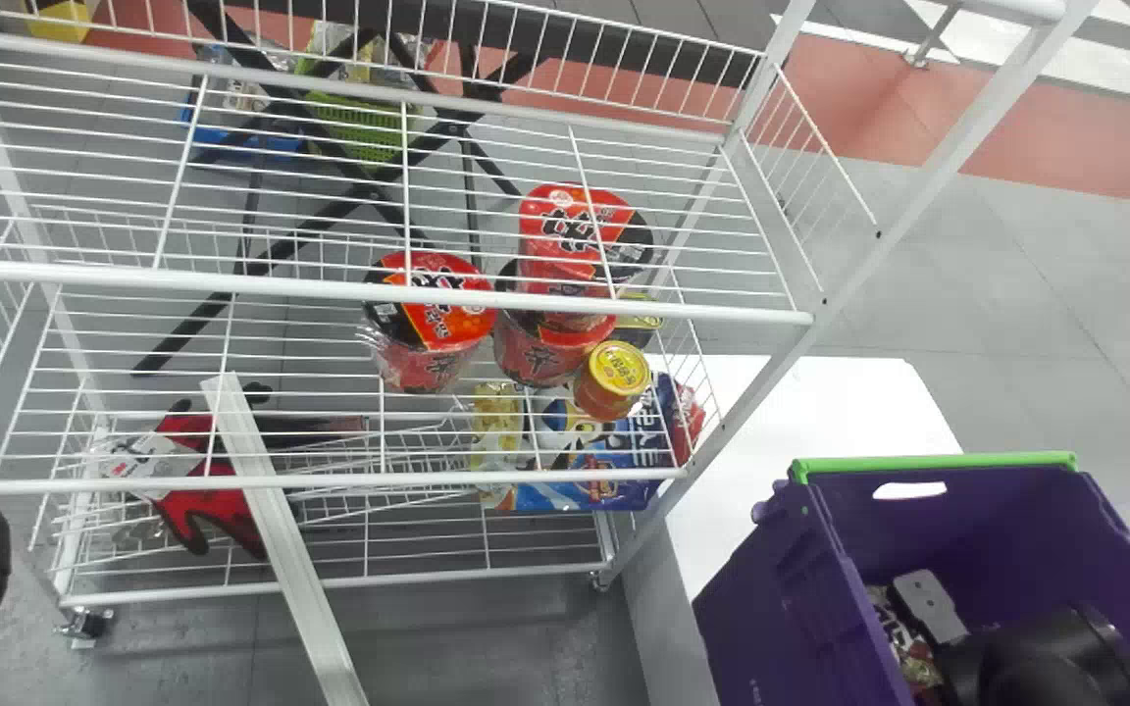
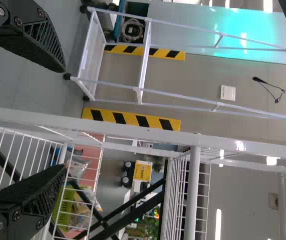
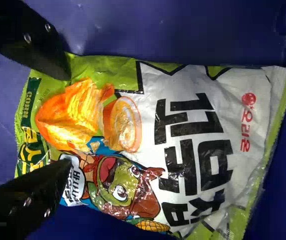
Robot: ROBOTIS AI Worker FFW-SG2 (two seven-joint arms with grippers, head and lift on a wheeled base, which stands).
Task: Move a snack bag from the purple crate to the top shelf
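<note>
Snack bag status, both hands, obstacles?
Right hand open at snack bag, not closed on it. Left hand open by white rack. Walls of purple crate around bag, may crowd the lift.

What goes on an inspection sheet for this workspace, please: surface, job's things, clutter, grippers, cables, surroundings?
Surface: white wire rack; white tabletop beside it.
Job's things: green-and-white snack bag inside the purple crate; upper shelf above the stock.
Clutter: red cups and yellow-lidded can under the upper shelf; blue bag and red gloves lower.
Grippers: right gripper open over the snack bag; left gripper open near the rack.
Cables: one pale coil behind, cable or hose, cannot tell.
Surroundings: second white frame; yellow-black striped tape.
</note>
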